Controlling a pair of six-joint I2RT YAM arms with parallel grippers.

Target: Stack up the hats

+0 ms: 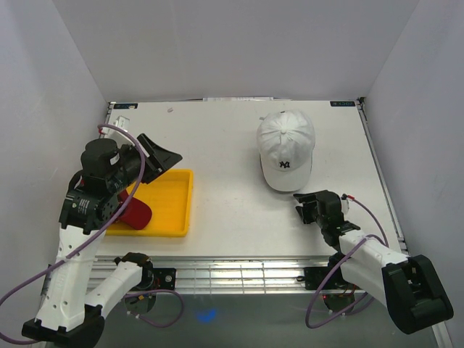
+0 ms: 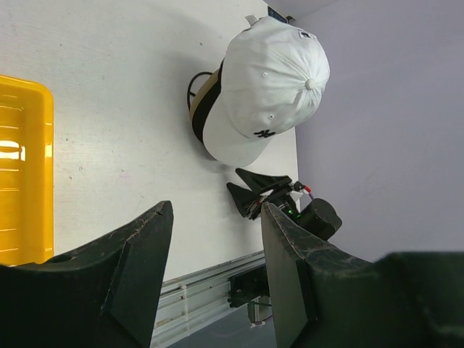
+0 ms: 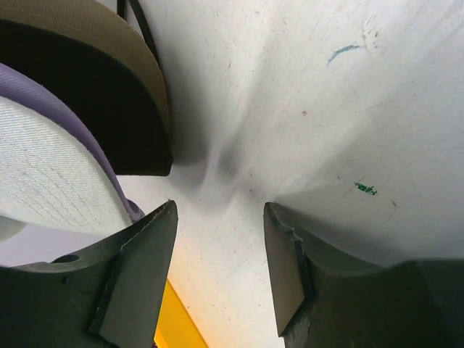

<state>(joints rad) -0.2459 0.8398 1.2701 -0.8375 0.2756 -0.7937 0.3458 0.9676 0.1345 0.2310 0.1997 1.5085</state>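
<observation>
White cap (image 1: pixel 286 141) tops stack, far right; right jaws spread, empty, beside its brim. Left jaws spread near tray (image 1: pixel 185 210). Next, I reckon: fetch red cap (image 1: pixel 136 212).

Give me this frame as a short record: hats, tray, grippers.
stack: white NY cap on top, tan brim beneath, right side of table
unstacked: red cap in yellow tray, partly hidden
left gripper: open, empty, near the tray's far edge
right gripper: open, empty, just short of the stack's brims
</observation>
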